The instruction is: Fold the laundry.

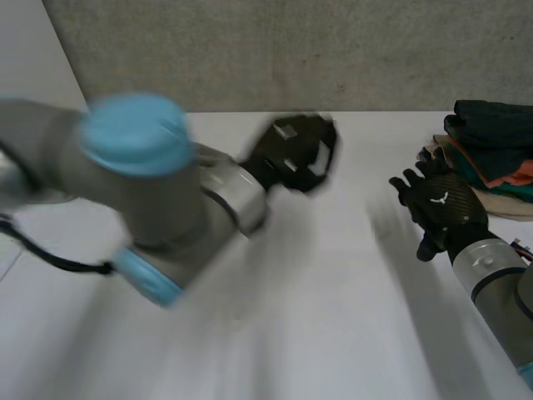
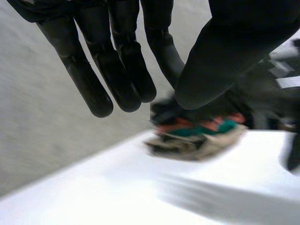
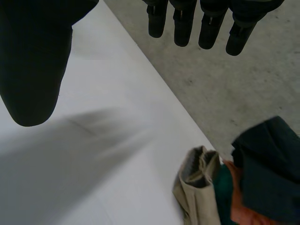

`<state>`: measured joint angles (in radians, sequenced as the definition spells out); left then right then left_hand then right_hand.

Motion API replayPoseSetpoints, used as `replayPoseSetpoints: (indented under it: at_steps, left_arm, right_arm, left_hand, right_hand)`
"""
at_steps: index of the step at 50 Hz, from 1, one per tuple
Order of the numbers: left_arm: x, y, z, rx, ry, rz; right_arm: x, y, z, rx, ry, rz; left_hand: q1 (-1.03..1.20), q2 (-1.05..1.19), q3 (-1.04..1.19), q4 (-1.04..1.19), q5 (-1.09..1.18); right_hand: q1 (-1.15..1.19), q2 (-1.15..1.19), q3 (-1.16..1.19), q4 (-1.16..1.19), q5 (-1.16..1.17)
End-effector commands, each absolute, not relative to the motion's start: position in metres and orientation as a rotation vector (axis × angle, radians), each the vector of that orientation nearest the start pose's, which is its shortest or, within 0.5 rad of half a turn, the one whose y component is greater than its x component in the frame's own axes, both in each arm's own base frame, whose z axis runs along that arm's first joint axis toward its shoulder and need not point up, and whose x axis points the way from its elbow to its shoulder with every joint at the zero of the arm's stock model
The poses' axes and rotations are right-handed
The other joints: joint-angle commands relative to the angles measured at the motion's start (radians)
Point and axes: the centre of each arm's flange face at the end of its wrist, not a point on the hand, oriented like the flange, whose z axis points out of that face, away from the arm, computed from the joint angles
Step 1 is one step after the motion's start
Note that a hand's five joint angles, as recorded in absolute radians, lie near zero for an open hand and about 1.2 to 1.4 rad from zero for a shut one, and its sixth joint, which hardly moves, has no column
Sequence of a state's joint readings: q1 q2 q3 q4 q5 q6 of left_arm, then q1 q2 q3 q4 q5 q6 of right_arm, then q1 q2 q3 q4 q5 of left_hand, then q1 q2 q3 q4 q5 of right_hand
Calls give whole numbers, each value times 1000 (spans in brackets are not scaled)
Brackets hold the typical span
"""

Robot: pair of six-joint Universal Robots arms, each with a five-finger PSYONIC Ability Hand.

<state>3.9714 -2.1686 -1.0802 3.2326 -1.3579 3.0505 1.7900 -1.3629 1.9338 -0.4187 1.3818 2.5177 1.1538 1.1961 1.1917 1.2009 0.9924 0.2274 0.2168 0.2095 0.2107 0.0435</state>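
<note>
So the laundry pile (image 1: 491, 154) is stacked at the far right corner of the white counter (image 1: 333, 292), close to the grey wall (image 1: 291, 50). A dark garment can be seen on top, with orange and teal pieces under it and something beige at the bottom. The right robot hand (image 1: 441, 208) is held just beside the pile, on the side facing the middle of the counter. In the right wrist view its fingers (image 3: 211, 23) are stretched out straight with the thumb spread wide, so it's released and nothing is gripped. The beige and dark cloth is seen past the palm there, not touched by the fingertips. The left robot hand (image 1: 296, 154) is carried over the middle of the counter near the far edge, well apart from the pile, at the end of the left arm (image 1: 141, 192). In its own wrist view the fingers (image 2: 117, 61) hang relaxed and loose, nothing grasped, and the pile is seen further off beyond the fingertips.
</note>
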Motion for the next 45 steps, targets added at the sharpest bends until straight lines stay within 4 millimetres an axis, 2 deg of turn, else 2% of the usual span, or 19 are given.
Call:
replayPoseSetpoints:
  at_steps: [1, 2, 3, 4, 7, 8, 11, 12, 13, 15, 18, 19, 22, 23, 30, 40, 42, 44, 45]
  left_arm:
    - [-442, -214, 213, -762, -1649, 1599]
    - [-441, -216, 215, -757, -1652, 1621]
    - [-439, -221, 217, -741, -1653, 1649]
    - [-430, -234, 226, -707, -1665, 1720]
    - [-406, -263, 240, -668, -1706, 1845]
    - [-384, -286, 247, -659, -1746, 1937]
    - [-350, -319, 254, -655, -1809, 2058]
    - [-331, -338, 252, -673, -1862, 2122]
    - [-324, -344, 252, -681, -1880, 2143]
    - [-305, -363, 249, -729, -1933, 2210]
    - [-292, -381, 238, -802, -1975, 2245]
    - [-281, -398, 222, -864, -2015, 2247]
    - [-262, -420, 204, -947, -2060, 2261]
    - [-250, -434, 189, -1005, -2089, 2261]
    - [-240, -463, 146, -1117, -2048, 2215]
    - [-238, -482, 103, -1158, -1977, 2143]
    - [-239, -487, 97, -1159, -1964, 2155]
    - [-239, -489, 95, -1156, -1962, 2161]
    - [-240, -491, 96, -1155, -1955, 2173]
  right_arm:
    - [207, -269, 178, -1171, 2199, -2138]
    - [207, -269, 178, -1171, 2199, -2138]
    - [207, -269, 177, -1172, 2200, -2133]
    - [207, -269, 177, -1172, 2200, -2133]
    - [207, -269, 177, -1173, 2199, -2133]
    - [207, -269, 177, -1174, 2196, -2134]
    - [209, -268, 176, -1179, 2195, -2126]
    - [209, -268, 176, -1179, 2196, -2124]
    - [209, -267, 174, -1183, 2197, -2117]
    - [210, -267, 174, -1185, 2193, -2116]
    - [210, -266, 174, -1186, 2196, -2112]
    - [210, -266, 174, -1188, 2194, -2111]
    - [210, -266, 172, -1189, 2201, -2107]
    - [210, -266, 172, -1190, 2201, -2104]
    - [210, -267, 164, -1195, 2225, -2072]
    - [211, -267, 163, -1195, 2228, -2070]
    - [211, -268, 163, -1194, 2227, -2072]
    - [211, -268, 163, -1194, 2227, -2072]
    - [211, -268, 163, -1194, 2227, -2072]
  left_hand:
    - [-447, -489, -485, -494, -460]
    - [-726, -768, -764, -773, -739]
    - [-877, -919, -915, -924, -890]
    - [-916, -959, -954, -964, -930]
    - [-920, -962, -958, -967, -933]
    - [-917, -959, -955, -964, -930]
    - [-911, -953, -949, -958, -924]
    - [-905, -947, -943, -952, -918]
    - [-905, -947, -943, -952, -918]
    - [-896, -939, -934, -943, -909]
    - [-896, -939, -934, -943, -909]
    - [-888, -930, -925, -935, -901]
    - [-882, -924, -920, -929, -895]
    - [-882, -924, -920, -929, -895]
    - [-876, -918, -914, -923, -889]
    - [-858, -900, -896, -905, -871]
    - [-753, -795, -791, -800, -766]
    - [-510, -552, -548, -557, -523]
    - [-20, -63, -58, -68, -34]
  right_hand:
    - [-53, -42, -35, -36, -44]
    - [-53, -42, -35, -36, -44]
    - [-53, -42, -35, -36, -44]
    - [-53, -42, -35, -36, -44]
    - [-53, -42, -35, -36, -44]
    - [-53, -42, -35, -36, -44]
    - [-53, -42, -35, -36, -44]
    - [-53, -42, -35, -36, -44]
    - [-53, -42, -35, -36, -44]
    - [-53, -42, -35, -36, -44]
    - [-53, -42, -35, -36, -44]
    - [-53, -42, -35, -36, -44]
    - [-53, -42, -35, -36, -44]
    - [-53, -42, -35, -36, -44]
    - [-53, -42, -35, -36, -44]
    - [-53, -42, -35, -36, -44]
    - [-53, -42, -35, -36, -44]
    - [-53, -42, -35, -36, -44]
    - [-53, -42, -35, -36, -44]
